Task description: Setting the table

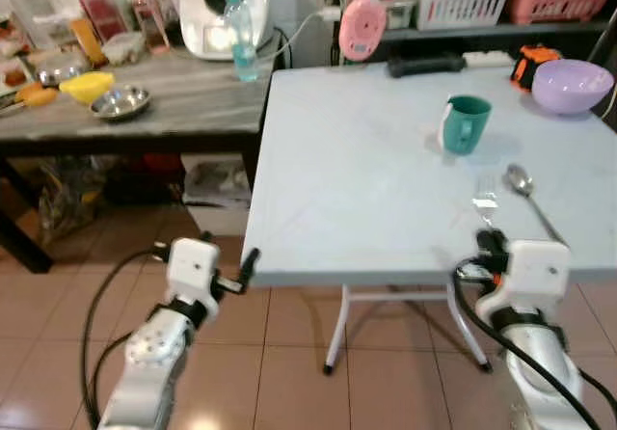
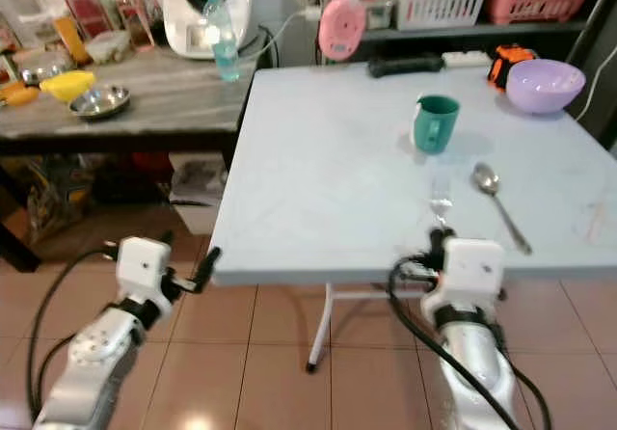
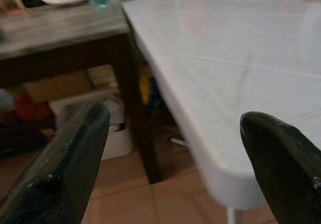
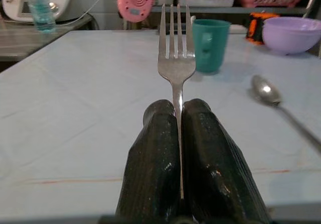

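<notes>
Your right gripper [image 4: 178, 118] is clamped on the fork [image 4: 175, 58] over the table [image 1: 366, 189] edge — spoon [image 1: 525, 187] just beside it. Left gripper [image 3: 175, 148] hangs wide open off the corner.

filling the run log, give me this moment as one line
task: set table | right gripper: shut on fork, over table edge | left gripper: open, idle | on table: spoon, cup, bowl
</notes>
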### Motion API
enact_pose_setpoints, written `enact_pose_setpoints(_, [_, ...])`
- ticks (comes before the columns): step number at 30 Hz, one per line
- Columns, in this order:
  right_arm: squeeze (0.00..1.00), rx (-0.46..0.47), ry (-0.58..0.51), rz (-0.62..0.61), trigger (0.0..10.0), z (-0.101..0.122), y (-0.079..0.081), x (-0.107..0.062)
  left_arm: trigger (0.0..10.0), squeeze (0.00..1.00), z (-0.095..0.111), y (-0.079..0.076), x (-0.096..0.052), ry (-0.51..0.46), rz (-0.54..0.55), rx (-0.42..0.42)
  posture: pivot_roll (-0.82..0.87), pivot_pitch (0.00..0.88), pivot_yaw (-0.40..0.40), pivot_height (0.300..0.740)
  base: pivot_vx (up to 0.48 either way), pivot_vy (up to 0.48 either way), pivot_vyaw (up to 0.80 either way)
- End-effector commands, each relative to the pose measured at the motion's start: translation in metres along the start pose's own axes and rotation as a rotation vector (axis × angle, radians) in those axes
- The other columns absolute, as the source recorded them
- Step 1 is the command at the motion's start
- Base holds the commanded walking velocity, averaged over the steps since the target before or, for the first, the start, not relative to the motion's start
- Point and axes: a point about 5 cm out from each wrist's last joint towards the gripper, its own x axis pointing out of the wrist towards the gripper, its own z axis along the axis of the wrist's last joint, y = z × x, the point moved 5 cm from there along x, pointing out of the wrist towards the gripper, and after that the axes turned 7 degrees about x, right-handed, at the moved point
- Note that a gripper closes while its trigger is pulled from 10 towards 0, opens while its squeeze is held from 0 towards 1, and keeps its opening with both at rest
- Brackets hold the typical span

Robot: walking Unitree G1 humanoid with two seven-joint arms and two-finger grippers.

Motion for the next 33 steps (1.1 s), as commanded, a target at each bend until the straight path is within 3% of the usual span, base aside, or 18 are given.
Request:
enact_pose_setpoints(1, [0.0, -0.004, -0.01, -0.002, 10.0, 0.003, -0.002, 0.001, 10.0, 0.0, 0.001, 0.0, 0.001, 0.001, 0.004, 0.002, -0.16, 0.036, 0.099, 0.74, 0.0, 0.356, 0.0])
enact_pose_setpoints(13, [0.0, -0.001, -0.008, -0.003, 10.0, 0.002, -0.002, 0.001, 10.0, 0.0, 0.001, 0.001, 0.002, 0.005, -0.001, 0.007, -0.16, 0.039, 0.098, 0.74, 0.0, 0.386, 0.0])
enact_pose_setpoints(26, [0.0, 0.001, -0.023, -0.005, 10.0, 0.005, -0.001, 0.008, 10.0, 0.0, 0.01, -0.001, 0.013, -0.023, -0.018, 0.018, -0.16, 0.051, 0.105, 0.74, 0.0, 0.477, 0.0])
enact_pose_setpoints(33, [0.0, 0.004, -0.019, -0.008, 10.0, 0.003, 0.0, 0.003, 10.0, 0.0, 0.007, -0.003, 0.009, -0.012, -0.029, 0.023, -0.16, 0.061, 0.116, 0.74, 0.0, 0.48, 0.0])
